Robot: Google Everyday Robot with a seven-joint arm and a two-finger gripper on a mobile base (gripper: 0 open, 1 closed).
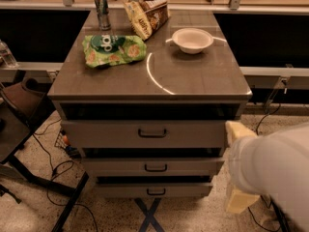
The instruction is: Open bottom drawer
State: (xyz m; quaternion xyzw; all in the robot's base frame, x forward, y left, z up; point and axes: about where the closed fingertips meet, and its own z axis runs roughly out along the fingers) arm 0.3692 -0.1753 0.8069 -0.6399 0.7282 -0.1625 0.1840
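The bottom drawer (120, 191) is the narrowest grey front at the foot of the cabinet, with a small dark loop handle (156, 192); its front sits in line with the cabinet. The middle drawer (193, 166) and the tall top drawer (106, 133) lie above it. My arm comes in from the lower right as a large white blur with cream parts. My gripper (237, 164) is beside the cabinet's right side, level with the middle drawer and right of the bottom drawer's handle.
On the cabinet top (193, 76) lie a green snack bag (113, 50), a white bowl (192, 39), a brown chip bag (145, 13) and a can (102, 9). A dark chair (19, 124) and floor cables (53, 170) are to the left. An X of dark tape is on the floor in front of the cabinet.
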